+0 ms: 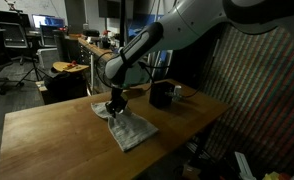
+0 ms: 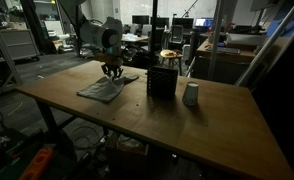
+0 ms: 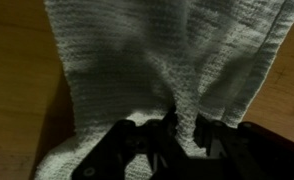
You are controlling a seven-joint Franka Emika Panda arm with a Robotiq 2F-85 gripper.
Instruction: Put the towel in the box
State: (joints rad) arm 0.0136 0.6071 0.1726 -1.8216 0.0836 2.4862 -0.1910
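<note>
Gripper (image 1: 114, 106) is down on the towel (image 1: 130, 129), claw pinching a fold of cloth. Towel lies on the table (image 1: 47, 135), apart from the box (image 2: 161, 82); cup (image 2: 191, 94) near the box.

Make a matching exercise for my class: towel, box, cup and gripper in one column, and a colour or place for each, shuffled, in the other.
1 towel
2 box
3 cup
4 gripper

a dark, near the middle of the table
b pale, spread flat on the table
c down at the towel's middle
d small, light, standing beside the box

Pairs: 1-b, 2-a, 3-d, 4-c
</note>
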